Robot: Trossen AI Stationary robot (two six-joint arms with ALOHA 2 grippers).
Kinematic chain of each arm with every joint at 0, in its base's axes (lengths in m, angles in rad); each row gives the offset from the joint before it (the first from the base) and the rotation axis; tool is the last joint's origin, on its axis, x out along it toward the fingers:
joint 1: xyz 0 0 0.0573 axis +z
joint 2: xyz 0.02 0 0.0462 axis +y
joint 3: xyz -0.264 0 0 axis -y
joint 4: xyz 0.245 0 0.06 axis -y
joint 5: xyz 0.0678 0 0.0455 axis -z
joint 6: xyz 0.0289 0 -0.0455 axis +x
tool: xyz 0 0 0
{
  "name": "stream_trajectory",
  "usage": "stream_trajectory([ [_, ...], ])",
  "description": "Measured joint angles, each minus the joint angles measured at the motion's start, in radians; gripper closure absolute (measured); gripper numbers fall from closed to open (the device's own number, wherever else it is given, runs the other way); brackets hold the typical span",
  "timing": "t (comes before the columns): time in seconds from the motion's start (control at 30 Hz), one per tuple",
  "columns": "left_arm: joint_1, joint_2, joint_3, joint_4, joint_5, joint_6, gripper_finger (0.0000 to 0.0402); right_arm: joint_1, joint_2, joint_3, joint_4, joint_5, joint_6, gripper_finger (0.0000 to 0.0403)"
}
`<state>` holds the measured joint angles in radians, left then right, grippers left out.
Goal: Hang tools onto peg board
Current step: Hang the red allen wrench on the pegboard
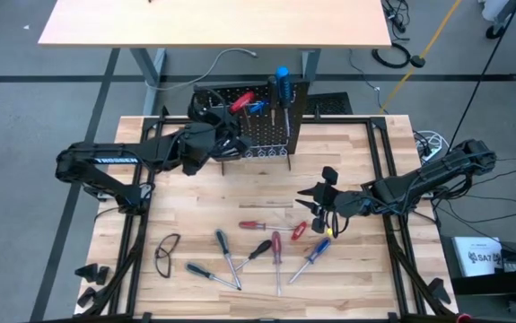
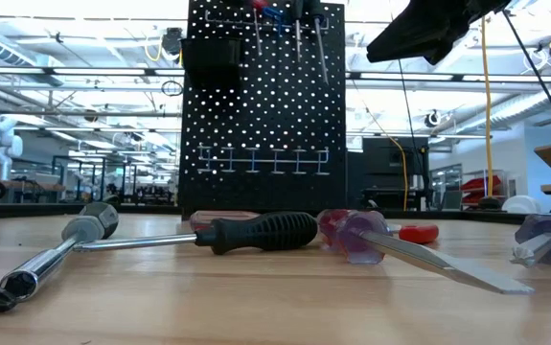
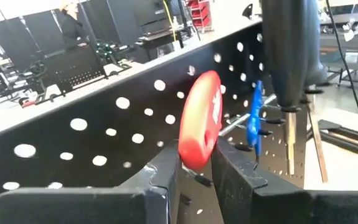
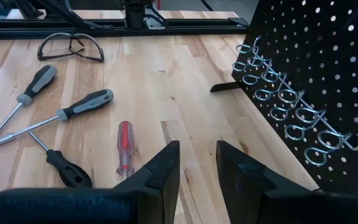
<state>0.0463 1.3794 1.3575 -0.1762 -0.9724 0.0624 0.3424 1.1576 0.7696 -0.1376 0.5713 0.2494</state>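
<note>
A red T-handle tool sits clenched in the left gripper (image 3: 194, 171) against the peg board (image 1: 262, 126), apparently to catch a hook, while the empty right gripper (image 4: 196, 163), jaws narrowly apart, waits beside it.

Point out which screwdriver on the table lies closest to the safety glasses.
The grey-and-black-handled screwdriver, just right of the safety glasses near the table's front-left. The red, blue and other black-handled ones lie farther right.
</note>
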Motion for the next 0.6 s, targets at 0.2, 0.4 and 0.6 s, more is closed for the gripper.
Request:
stream_trajectory([
  [0.2,0.000,-0.007,0.000,-0.003,0.040,-0.001,0.0316,0.000,0.000,0.000,-0.001,0.000,0.001,0.0307],
  [0.4,0.023,-0.008,0.000,-0.054,0.070,0.003,0.0316,0.000,0.000,0.000,-0.001,0.000,0.001,0.0307],
  [0.6,0.050,-0.009,0.001,-0.084,0.166,0.005,0.0316,0.000,0.000,0.000,0.000,0.000,0.005,0.0307],
])
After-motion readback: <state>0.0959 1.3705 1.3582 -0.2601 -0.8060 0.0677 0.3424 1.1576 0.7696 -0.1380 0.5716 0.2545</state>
